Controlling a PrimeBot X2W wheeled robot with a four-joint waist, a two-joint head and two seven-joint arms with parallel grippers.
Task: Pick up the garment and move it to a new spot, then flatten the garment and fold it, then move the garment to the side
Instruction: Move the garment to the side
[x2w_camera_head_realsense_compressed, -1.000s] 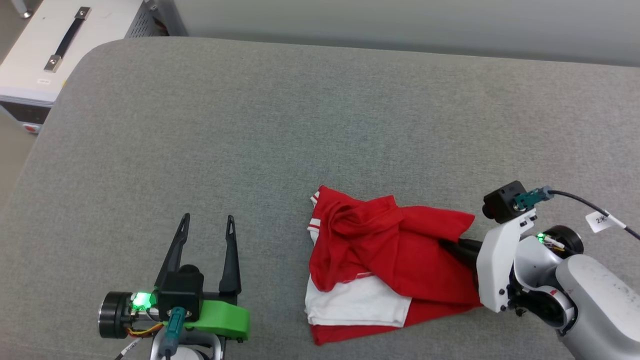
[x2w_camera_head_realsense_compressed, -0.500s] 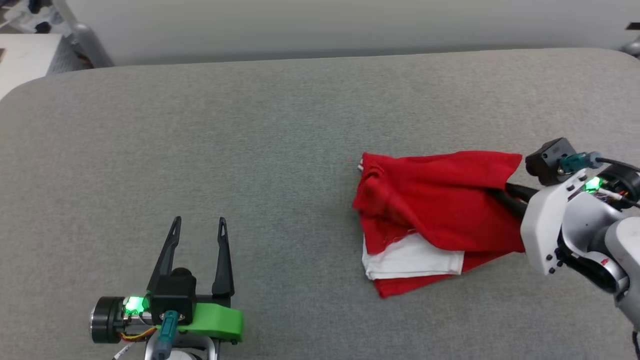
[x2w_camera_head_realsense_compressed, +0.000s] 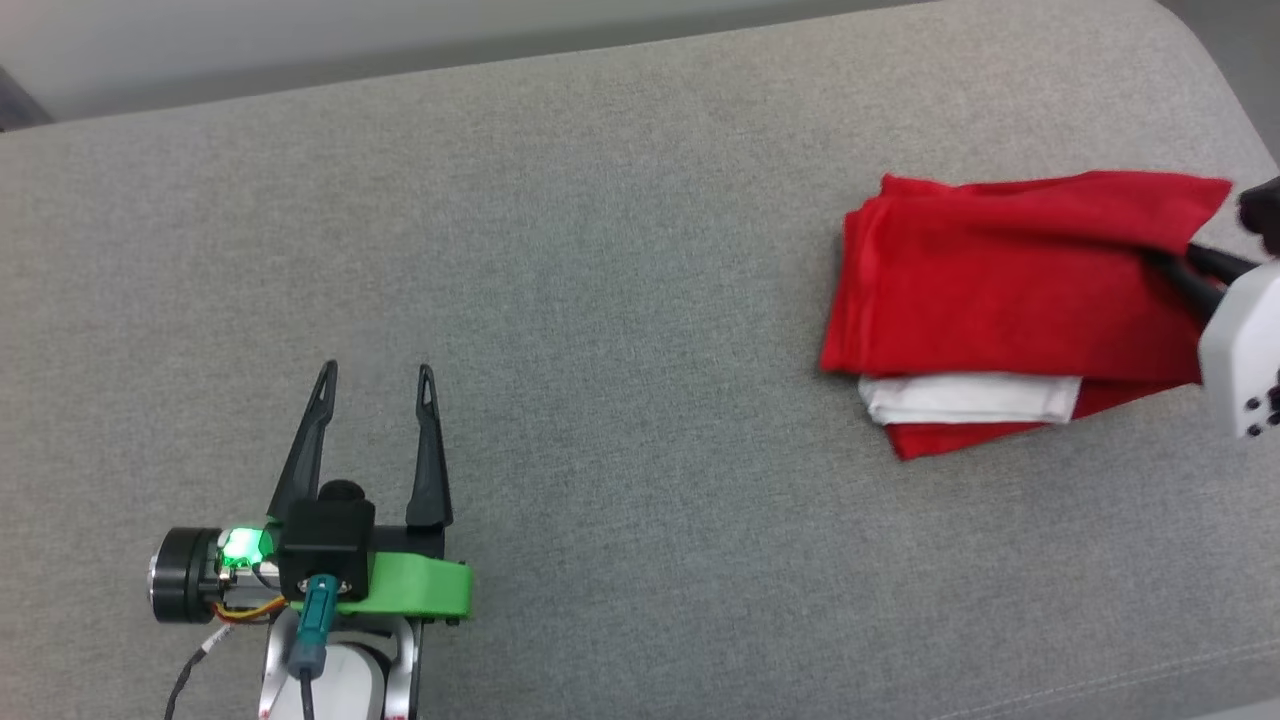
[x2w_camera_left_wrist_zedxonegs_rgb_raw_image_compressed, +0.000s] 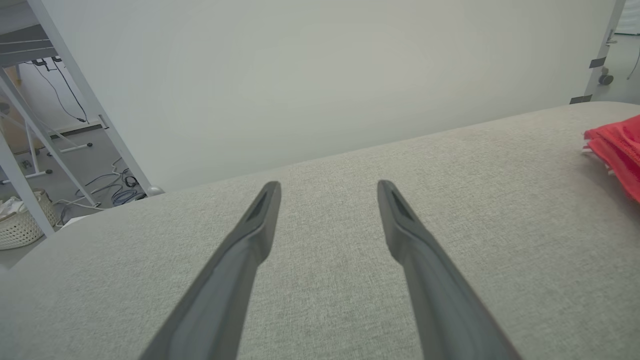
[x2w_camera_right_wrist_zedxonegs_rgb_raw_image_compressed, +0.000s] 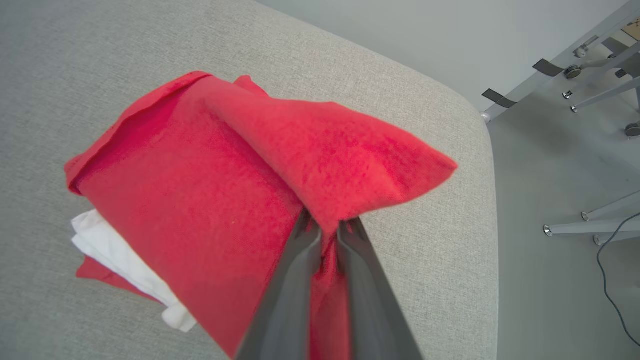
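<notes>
A grey cushion (x2w_camera_head_realsense_compressed: 600, 300) spans the head view, its rounded corner at 1 o'clock. Behind it, in the left wrist view, stands a pale wall (x2w_camera_left_wrist_zedxonegs_rgb_raw_image_compressed: 300, 75).

The garment (x2w_camera_head_realsense_compressed: 1000, 270) is held up by the right gripper over the cushion at 2 o'clock in the head view, near that corner and well apart from the left gripper. It is folded into a rough rectangle of stacked layers. Plain red is on top, a white layer (x2w_camera_head_realsense_compressed: 968, 398) pokes out at the 6 o'clock edge, and more red lies beneath. In the right wrist view one corner of the garment (x2w_camera_right_wrist_zedxonegs_rgb_raw_image_compressed: 210, 200) rises off the cushion in a peak, while the rest slopes down from the gripper. In the left wrist view its red edge (x2w_camera_left_wrist_zedxonegs_rgb_raw_image_compressed: 617, 150) shows at 3 o'clock.

The right gripper (x2w_camera_right_wrist_zedxonegs_rgb_raw_image_compressed: 327, 225) reaches in from 3 o'clock in the head view. Its fingers are drawn almost together, pinching red cloth at the garment's 3 o'clock edge, and cloth fills the thin gap between them.

The left gripper (x2w_camera_head_realsense_compressed: 377, 370) sits at 7 o'clock in the head view, pointing toward 12. Its fingers (x2w_camera_left_wrist_zedxonegs_rgb_raw_image_compressed: 240, 260) are spread wide, with bare cushion between them. They do not touch the cushion.

Metal legs (x2w_camera_right_wrist_zedxonegs_rgb_raw_image_compressed: 590, 75) stand on the floor at 2 o'clock in the right wrist view. In the left wrist view a pale basket (x2w_camera_left_wrist_zedxonegs_rgb_raw_image_compressed: 20, 227) sits at 9 o'clock, with cables (x2w_camera_left_wrist_zedxonegs_rgb_raw_image_compressed: 112, 192) just beside it.
</notes>
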